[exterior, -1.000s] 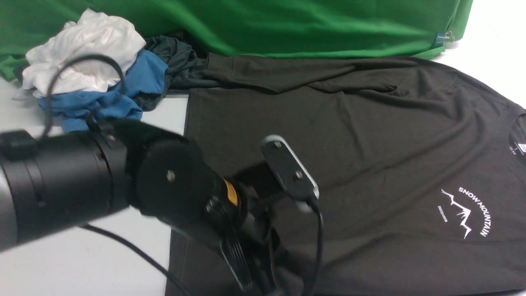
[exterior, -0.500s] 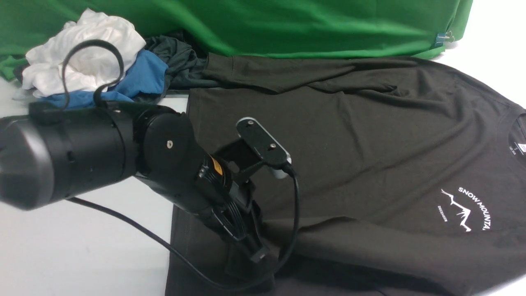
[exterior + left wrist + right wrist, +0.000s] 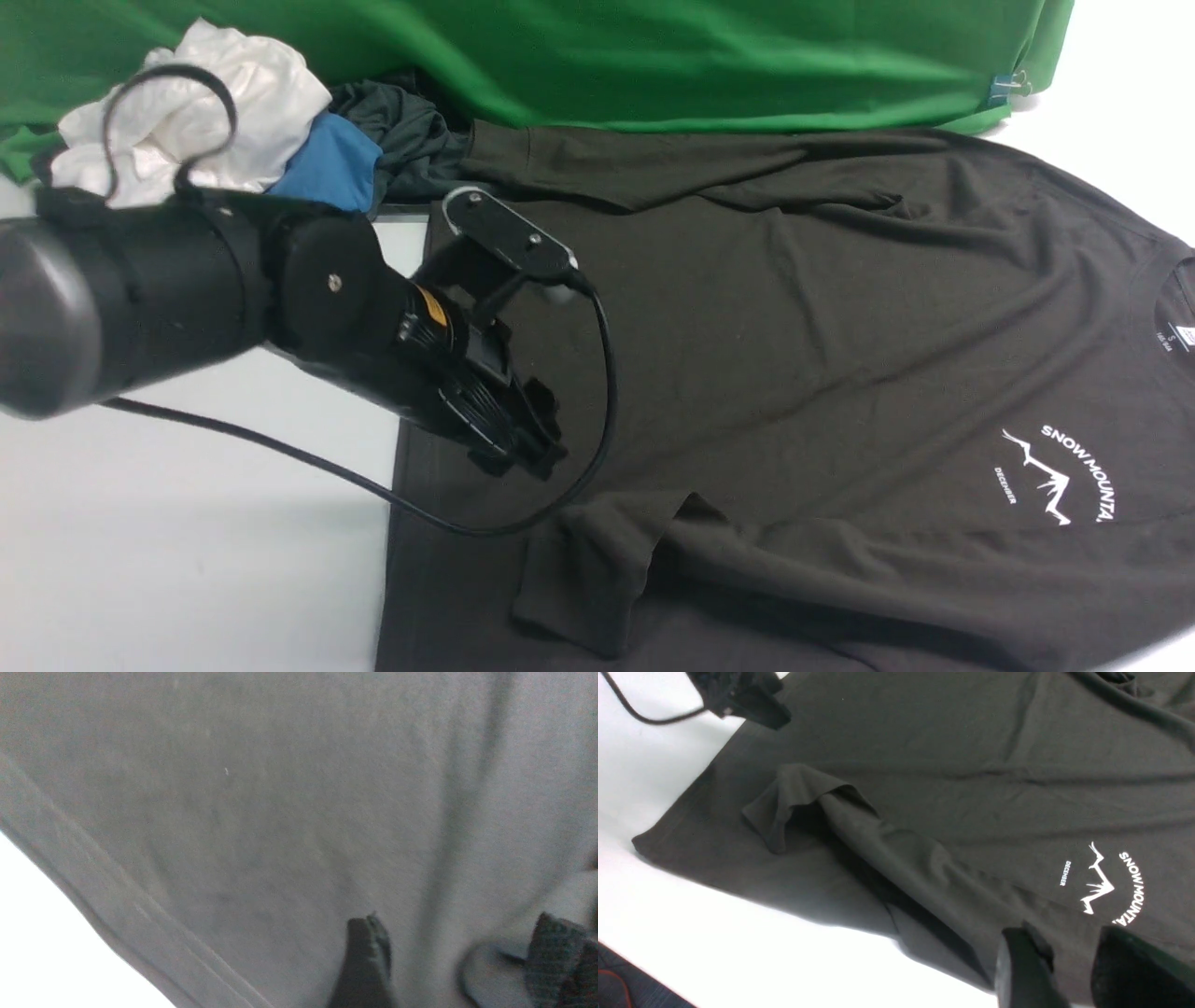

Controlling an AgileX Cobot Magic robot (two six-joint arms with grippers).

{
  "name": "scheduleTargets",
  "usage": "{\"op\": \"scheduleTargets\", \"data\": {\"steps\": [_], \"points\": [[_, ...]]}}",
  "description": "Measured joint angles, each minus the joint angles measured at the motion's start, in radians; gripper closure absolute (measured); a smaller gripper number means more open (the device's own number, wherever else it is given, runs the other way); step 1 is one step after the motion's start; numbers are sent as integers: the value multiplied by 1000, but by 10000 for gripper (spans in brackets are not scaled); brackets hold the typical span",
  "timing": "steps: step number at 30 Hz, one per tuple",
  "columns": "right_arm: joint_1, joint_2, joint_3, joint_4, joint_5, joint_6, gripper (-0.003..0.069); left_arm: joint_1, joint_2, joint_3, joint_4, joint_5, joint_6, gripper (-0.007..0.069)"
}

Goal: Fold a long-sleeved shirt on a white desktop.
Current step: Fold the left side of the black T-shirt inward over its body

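The long-sleeved shirt (image 3: 840, 355) lies spread on the white desktop (image 3: 187, 560), its white mountain logo (image 3: 1060, 481) at the right. Its near sleeve is folded across the body, and the cuff (image 3: 579, 583) lies loose near the hem. My left gripper (image 3: 527, 448) hangs open just above the cloth, up and left of that cuff, holding nothing. In the left wrist view its fingers (image 3: 366, 956) stand wide apart over the fabric. My right gripper (image 3: 1069, 952) is out of the front view. In its own view it stands open above the shirt (image 3: 948, 765), beside the logo (image 3: 1099, 882).
A heap of white (image 3: 215, 121), blue (image 3: 331, 168) and dark grey-green (image 3: 411, 131) garments sits at the back left, against the green backdrop (image 3: 653, 56). The left arm's cable (image 3: 602, 373) loops over the shirt. The desktop's near edge (image 3: 626, 970) shows in the right wrist view.
My left gripper has opened and let go of the sleeve cuff, then drawn back up and to the left. The sleeve now rests folded across the shirt's body.
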Motion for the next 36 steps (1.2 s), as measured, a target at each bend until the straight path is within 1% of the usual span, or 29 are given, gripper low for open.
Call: {"op": "scheduleTargets", "data": {"steps": [1, 3, 5, 6, 7, 8, 9, 10, 12, 13, 14, 15, 17, 19, 21, 24, 26, 30, 33, 34, 36], "points": [[0, 0, 0, 2, 0, 0, 417, -30, -36, 2, 0, 37, -2, 300], [0, 0, 0, 3, 0, 0, 417, -110, -105, 27, -5, 52, 23, 435], [1, 0, 0, 3, 0, -1, 417, -223, -151, 73, -19, 55, 53, 555], [1, 0, 0, 3, 0, -1, 417, -233, -156, 83, -22, 55, 53, 567], [4, 0, 0, 3, -1, -1, 417, -321, -162, 119, -25, 57, 59, 589], [4, 0, 0, 3, -1, -1, 417, -321, -162, 123, -25, 57, 59, 589], [6, 0, 0, 3, -6, -1, 417, -370, -151, 143, -25, 54, 50, 582], [8, 0, 0, 3, -14, -1, 417, -394, -128, 157, -25, 37, 19, 552], [8, 0, 0, 3, -27, -1, 417, -406, -93, 162, -23, 1, -30, 498], [8, 0, 0, 3, -31, -1, 417, -405, -59, 162, -15, -27, -80, 438], [8, 0, 0, 3, -32, -1, 417, -404, -53, 162, -13, -37, -87, 428], [8, 0, 0, 3, -33, 0, 417, -400, -28, 162, -7, -51, -118, 391], [9, 0, 0, 3, -38, 0, 417, -386, 32, 163, 8, -111, -197, 268], [9, 0, 0, 3, -38, 0, 417, -378, 72, 164, 19, -146, -223, 185], [9, 0, 0, 3, -38, 4, 417, -373, 98, 165, 32, -179, -239, 127], [9, 0, 0, 4, -38, 4, 417, -359, 108, 165, 52, -213, -258, 104], [9, 0, 0, 4, -38, 5, 417, -345, 110, 165, 85, -222, -286, 118], [9, 0, 0, 5, -38, 10, 417, -325, 110, 165, 187, -228, -339, 212], [9, 0, 0, 5, -38, 18, 417, -312, 114, 165, 261, -264, -367, 321], [9, 0, 0, 5, -38, 18, 417, -302, 117, 165, 272, -278, -370, 363], [9, 0, 0, 5, -38, 18, 417, -287, 119, 165, 280, -282, -370, 414]]}}
